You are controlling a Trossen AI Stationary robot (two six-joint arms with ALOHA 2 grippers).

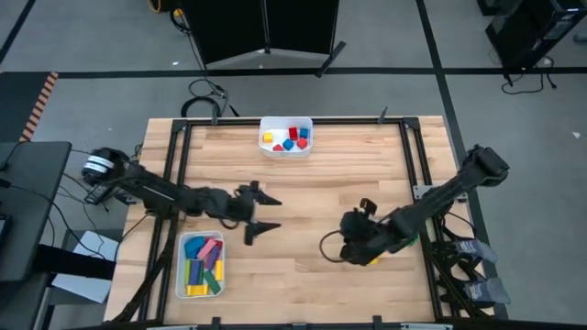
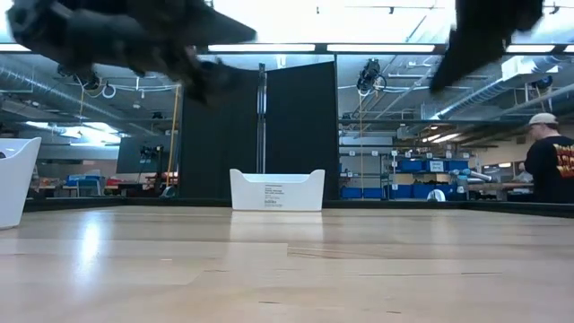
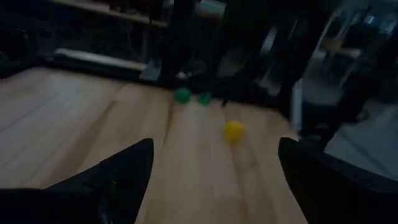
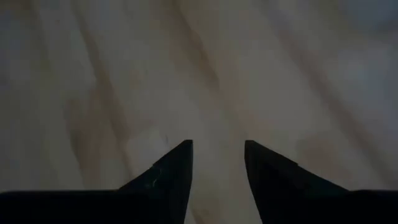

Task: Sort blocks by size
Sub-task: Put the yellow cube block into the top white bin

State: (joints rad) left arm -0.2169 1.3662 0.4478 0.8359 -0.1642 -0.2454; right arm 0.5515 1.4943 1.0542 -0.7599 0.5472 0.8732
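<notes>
My left gripper (image 1: 264, 211) hangs open above the table's middle, pointing level toward the right edge; in its wrist view (image 3: 211, 171) nothing lies between the fingers. Ahead of it on the wood lie a yellow block (image 3: 234, 130) and two green blocks (image 3: 182, 95) (image 3: 204, 98). My right gripper (image 1: 353, 246) slants down over the table's right half, beside a yellow block (image 1: 373, 260). Its fingertips (image 4: 217, 149) stand apart over bare wood with nothing between them.
A white tray (image 1: 286, 147) at the far edge holds small red, blue and yellow blocks. A second white tray (image 1: 180, 266) at the near left holds longer bars in several colours. A person (image 2: 549, 161) stands in the room beyond the table.
</notes>
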